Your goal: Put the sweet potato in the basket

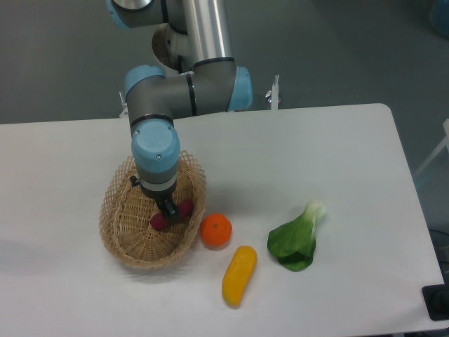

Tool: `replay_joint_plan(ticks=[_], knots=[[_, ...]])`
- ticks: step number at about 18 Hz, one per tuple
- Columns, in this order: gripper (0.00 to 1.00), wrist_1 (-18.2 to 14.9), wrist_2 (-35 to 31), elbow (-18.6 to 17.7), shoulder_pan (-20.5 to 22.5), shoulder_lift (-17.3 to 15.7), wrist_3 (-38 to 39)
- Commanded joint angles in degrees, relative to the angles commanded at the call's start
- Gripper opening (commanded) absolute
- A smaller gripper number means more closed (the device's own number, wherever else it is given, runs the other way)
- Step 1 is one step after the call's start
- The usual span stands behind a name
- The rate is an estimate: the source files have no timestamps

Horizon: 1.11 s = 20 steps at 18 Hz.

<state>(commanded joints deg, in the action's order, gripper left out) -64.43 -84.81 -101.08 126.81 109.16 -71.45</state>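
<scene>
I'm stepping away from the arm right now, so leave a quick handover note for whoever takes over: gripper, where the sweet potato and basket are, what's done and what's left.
Gripper: lowered inside the basket, at the sweet potato; the camera does not show whether the jaws are open or shut.
Sweet potato: inside the basket, partly hidden by the gripper; whether it rests on the bottom can't be told.
Done: sweet potato brought over into the basket.
Left: confirm release, then lift the arm clear.
Nearby, on the table: orange beside the basket rim.

Orange (216, 230) just beside basket (116, 225) rim.
</scene>
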Motion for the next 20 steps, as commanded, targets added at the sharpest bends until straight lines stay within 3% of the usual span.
replay_joint_plan(ticks=[7, 12, 16, 20], knots=[[1.0, 1.32, -1.57, 3.6, 10.72, -1.41, -1.58], [1.0, 1.06, -4.22, 6.59, 17.31, -0.62, -8.96], [1.0, 0.97, -4.13, 12.12, 22.33, 3.24, -12.38], [1.0, 0.88, -4.22, 16.78, 23.83, 8.08, -13.1]])
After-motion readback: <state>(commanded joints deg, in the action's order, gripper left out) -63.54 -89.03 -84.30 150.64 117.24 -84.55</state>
